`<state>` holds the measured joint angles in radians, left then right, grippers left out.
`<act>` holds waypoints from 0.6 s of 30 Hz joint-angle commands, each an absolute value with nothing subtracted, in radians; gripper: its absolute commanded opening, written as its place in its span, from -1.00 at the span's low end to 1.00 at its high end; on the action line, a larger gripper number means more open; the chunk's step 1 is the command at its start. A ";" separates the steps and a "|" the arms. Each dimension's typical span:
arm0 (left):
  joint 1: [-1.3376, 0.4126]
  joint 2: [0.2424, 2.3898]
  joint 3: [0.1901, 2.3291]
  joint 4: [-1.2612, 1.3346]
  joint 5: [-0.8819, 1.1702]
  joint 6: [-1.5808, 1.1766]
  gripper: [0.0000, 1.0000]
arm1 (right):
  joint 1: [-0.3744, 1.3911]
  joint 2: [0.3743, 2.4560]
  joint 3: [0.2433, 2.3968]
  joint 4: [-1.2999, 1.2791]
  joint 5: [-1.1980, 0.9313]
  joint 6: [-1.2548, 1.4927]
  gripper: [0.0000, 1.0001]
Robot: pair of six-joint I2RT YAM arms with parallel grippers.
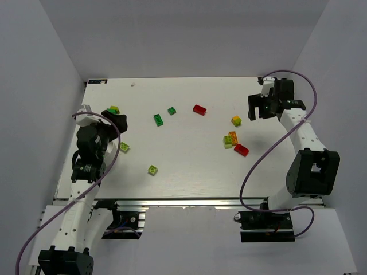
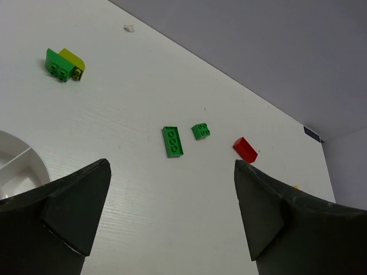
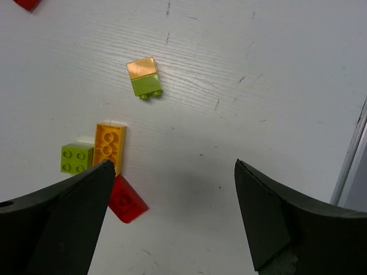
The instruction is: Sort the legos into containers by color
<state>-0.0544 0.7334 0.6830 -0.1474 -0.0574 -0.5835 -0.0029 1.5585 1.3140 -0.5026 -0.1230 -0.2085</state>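
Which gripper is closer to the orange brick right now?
Right. The right gripper hovers open just past the orange brick, slightly to its right. The left gripper is far off on the opposite side, near the white dish.

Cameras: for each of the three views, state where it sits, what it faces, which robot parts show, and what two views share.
Top view: above and behind the bases, looking down on the white table; left arm and right arm show.
Left wrist: on the left arm, looking low across the table toward the far wall; the open left gripper frames the bottom.
Right wrist: looking down at an orange brick; the open right gripper shows.
Shared: top and left wrist both show the long green brick and red brick.
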 commanded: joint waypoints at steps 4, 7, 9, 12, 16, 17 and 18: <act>-0.055 0.761 0.689 -0.112 -0.032 -0.606 0.89 | 0.047 1.513 1.353 -0.612 -0.444 -0.521 0.79; -0.057 0.788 0.701 -0.117 -0.023 -0.617 0.57 | 0.151 1.496 1.351 -0.687 -0.495 -0.725 0.79; -0.057 0.817 0.722 -0.126 -0.008 -0.614 -0.24 | 0.274 1.493 1.345 -0.727 -0.434 -0.785 0.79; -0.057 0.844 0.759 -0.169 -0.006 -0.601 -1.00 | 0.423 1.482 1.312 -0.733 -0.356 -0.870 0.79; -0.057 0.865 0.795 -0.222 0.040 -0.571 -0.80 | 0.502 1.482 1.311 -0.707 -0.436 -0.876 0.79; -0.057 0.868 0.804 -0.235 0.049 -0.565 -0.59 | 0.502 1.485 1.325 -0.704 -0.490 -0.852 0.79; -0.055 0.873 0.821 -0.261 0.078 -0.555 -0.14 | 0.502 1.485 1.336 -0.681 -0.529 -0.816 0.79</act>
<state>-0.0544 0.8730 0.7570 -0.2028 0.0116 -0.5762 0.5175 1.5173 1.3090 -0.6914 -0.4198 -0.8120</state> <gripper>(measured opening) 0.292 0.895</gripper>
